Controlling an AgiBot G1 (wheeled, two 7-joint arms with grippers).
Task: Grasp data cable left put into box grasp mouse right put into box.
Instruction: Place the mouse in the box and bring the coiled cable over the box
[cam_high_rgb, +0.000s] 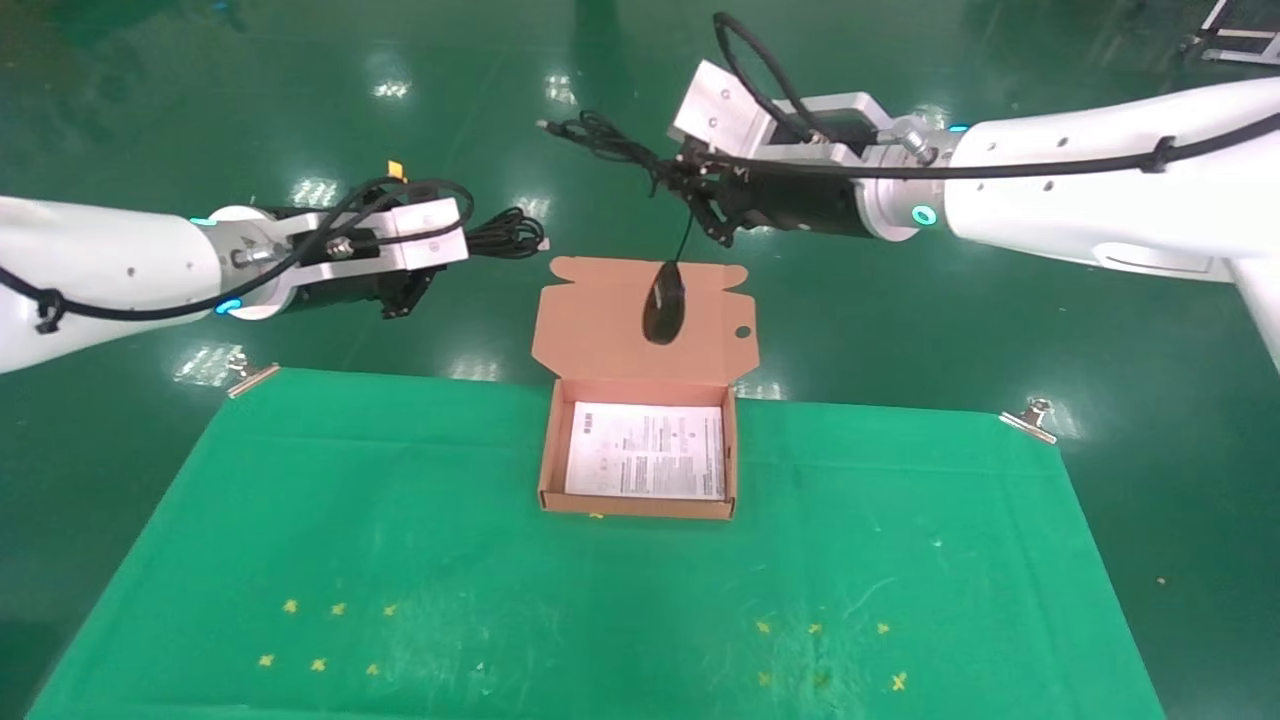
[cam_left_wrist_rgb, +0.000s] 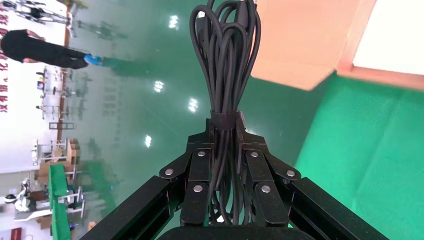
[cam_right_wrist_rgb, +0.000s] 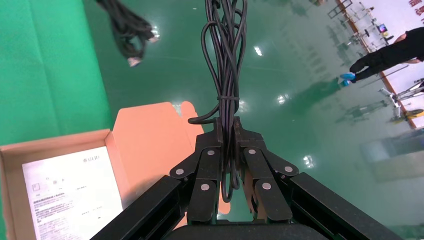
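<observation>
The head camera sits high and looks forward and down. It sees the whole green counter (cam_high_rgb: 620, 580), the box (cam_high_rgb: 640, 440) in the middle, and both arms past the far edge.

The left wrist camera sits right behind its fingers (cam_left_wrist_rgb: 200, 175), very close. It looks along them toward the box (cam_left_wrist_rgb: 300, 45) and the floor (cam_left_wrist_rgb: 135, 90).

The right wrist camera sits just as close behind its own fingers (cam_right_wrist_rgb: 207, 175). It looks across the box (cam_right_wrist_rgb: 145, 135) toward the left side.

All three views share the box.
</observation>
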